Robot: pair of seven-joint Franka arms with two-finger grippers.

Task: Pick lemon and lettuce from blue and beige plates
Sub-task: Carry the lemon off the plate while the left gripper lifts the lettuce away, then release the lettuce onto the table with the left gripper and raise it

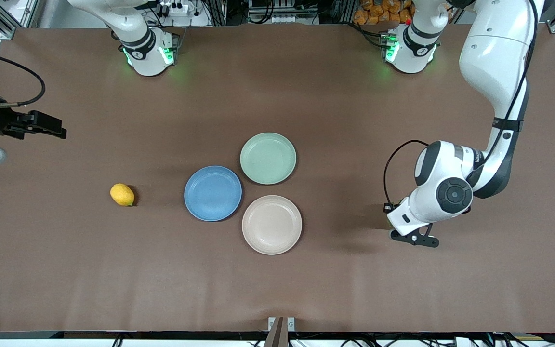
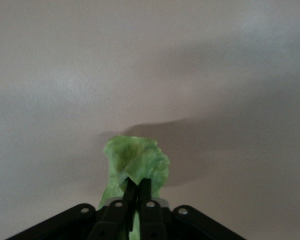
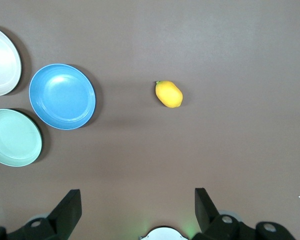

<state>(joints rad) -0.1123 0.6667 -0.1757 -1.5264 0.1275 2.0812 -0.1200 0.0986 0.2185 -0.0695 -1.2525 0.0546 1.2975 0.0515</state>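
The lemon (image 1: 122, 194) lies on the bare table, beside the blue plate (image 1: 213, 193) toward the right arm's end; it also shows in the right wrist view (image 3: 169, 94). The blue plate and the beige plate (image 1: 271, 224) are empty. My left gripper (image 2: 137, 187) is shut on the lettuce (image 2: 135, 162), a crinkled green leaf, low over the bare table toward the left arm's end. In the front view the left hand (image 1: 419, 212) hides the leaf. My right gripper (image 3: 136, 195) is open and empty, up over the table's right-arm end (image 1: 58, 129).
An empty mint-green plate (image 1: 268, 158) sits close to the blue and beige plates, farther from the front camera. The brown table (image 1: 403, 299) runs bare around the three plates. A small bracket (image 1: 281, 324) sits at the table's near edge.
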